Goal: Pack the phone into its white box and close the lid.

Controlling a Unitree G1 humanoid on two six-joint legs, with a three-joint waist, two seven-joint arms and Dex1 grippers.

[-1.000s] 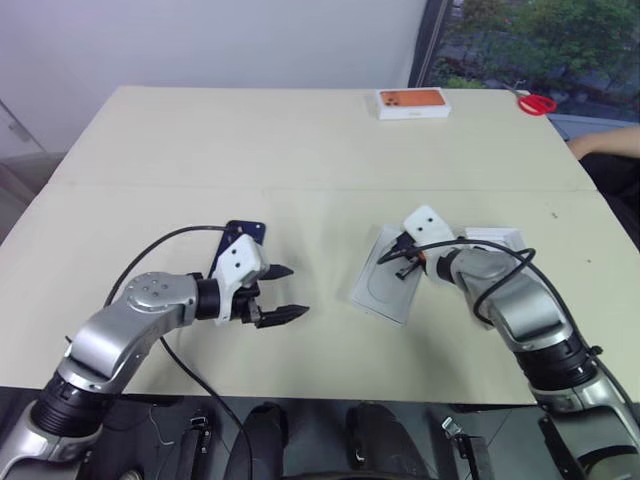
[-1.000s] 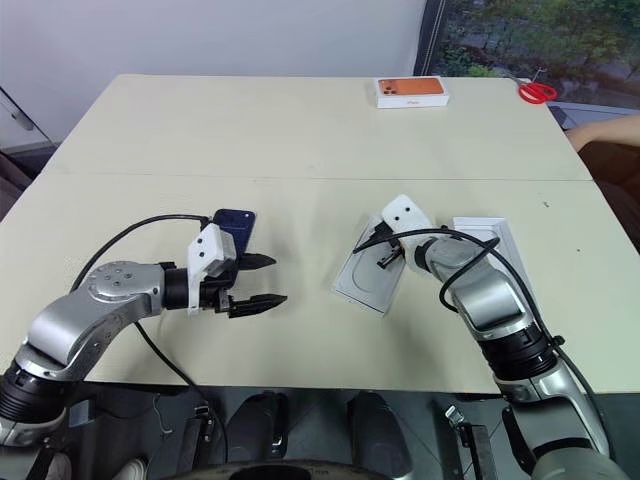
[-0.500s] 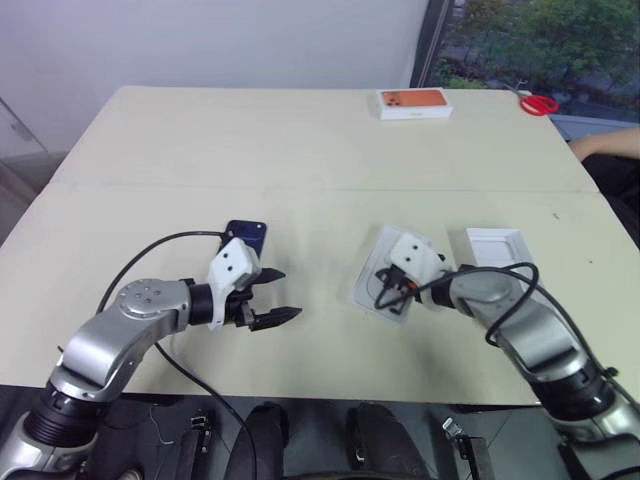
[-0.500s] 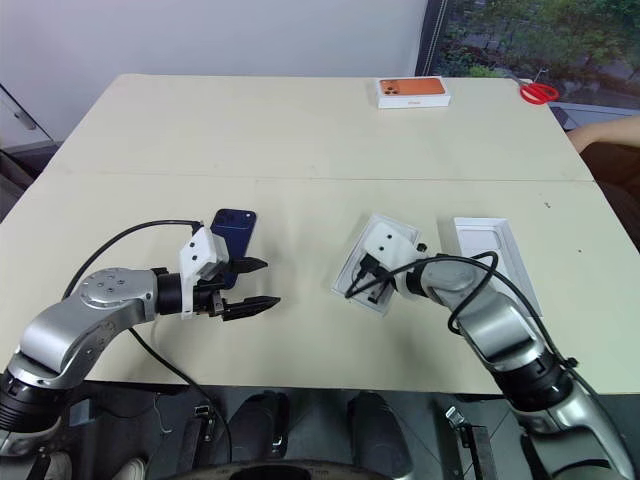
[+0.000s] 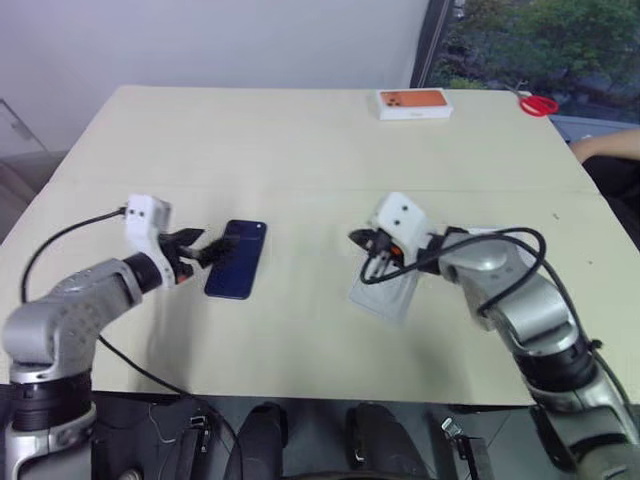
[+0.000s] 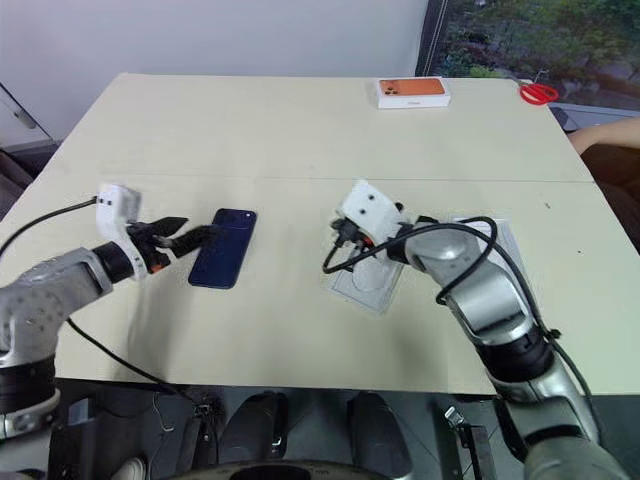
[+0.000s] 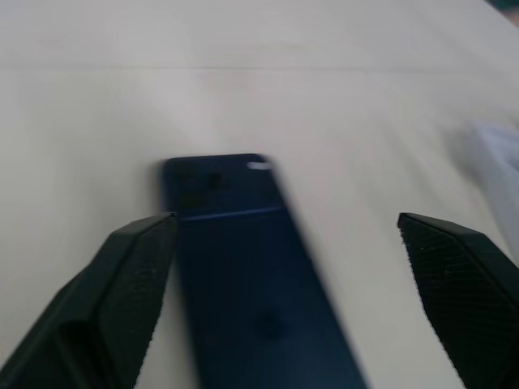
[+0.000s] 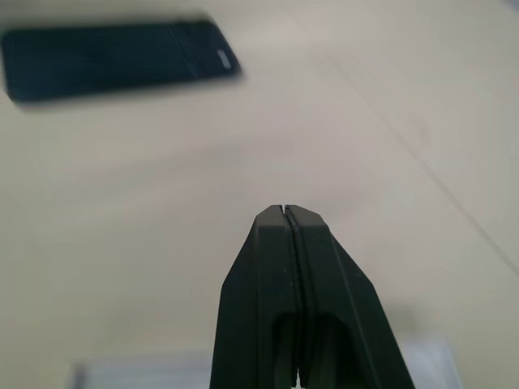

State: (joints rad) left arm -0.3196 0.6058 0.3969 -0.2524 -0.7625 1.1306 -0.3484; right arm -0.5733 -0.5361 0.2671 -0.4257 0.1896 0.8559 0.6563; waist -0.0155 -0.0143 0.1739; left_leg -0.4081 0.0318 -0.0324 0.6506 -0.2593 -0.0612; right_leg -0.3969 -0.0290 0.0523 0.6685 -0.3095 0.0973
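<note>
The dark navy phone (image 5: pixel 237 260) lies flat on the table, left of centre. My left gripper (image 5: pixel 207 243) is just to its left, pointing at it with the fingers open. In the left wrist view the phone (image 7: pixel 243 267) lies between and beyond the two spread fingers. My right gripper (image 5: pixel 358 240) is shut and holds nothing. It hovers over the far end of a thin white insert (image 5: pixel 385 297). A walled white cardboard piece (image 6: pixel 490 228) is mostly hidden behind my right forearm. I cannot tell whether it is the white box or the lid.
A white box with an orange phone picture (image 5: pixel 413 102) sits at the table's far edge, with red scissors (image 5: pixel 537 103) to its right. A person's arm (image 5: pixel 605 145) rests at the right edge. Cables loop around both of my forearms.
My left gripper swung left off the phone, turned to point at it and opened a little wider, uncovering the phone. My right gripper rose from the insert and moved left, staying shut.
</note>
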